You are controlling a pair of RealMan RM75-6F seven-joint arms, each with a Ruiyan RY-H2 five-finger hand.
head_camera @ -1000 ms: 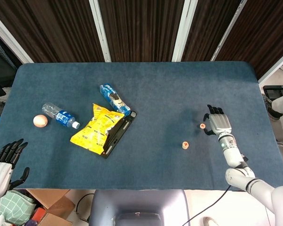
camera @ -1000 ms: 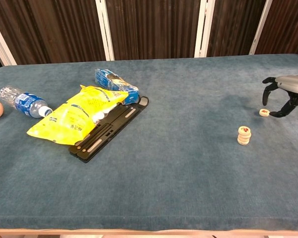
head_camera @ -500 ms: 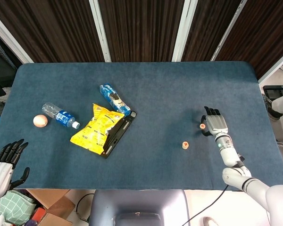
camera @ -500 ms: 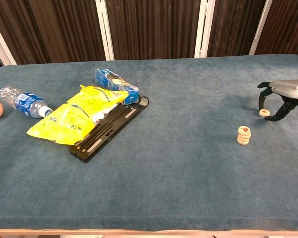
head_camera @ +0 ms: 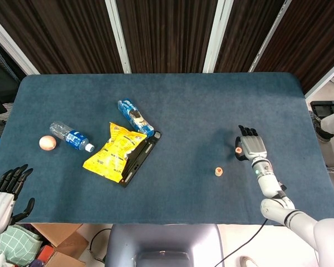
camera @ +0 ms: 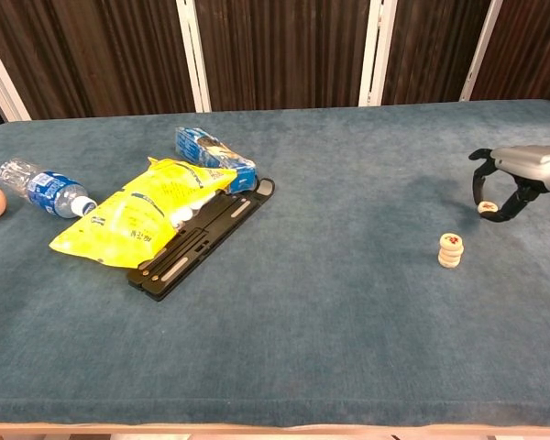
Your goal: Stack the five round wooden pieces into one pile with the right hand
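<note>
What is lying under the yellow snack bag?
A black flat case lies under the yellow snack bag; its right side sticks out. The covered part cannot be seen.

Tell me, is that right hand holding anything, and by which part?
The right hand curls around a round wooden piece by its edges; a firm grip cannot be told.

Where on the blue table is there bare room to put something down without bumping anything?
The widest bare patch lies between the black flat case and the small pile of round wooden pieces. The far strip along the dark curtain is bare too. It is crowded on the left around the yellow snack bag and clear plastic bottle.
</note>
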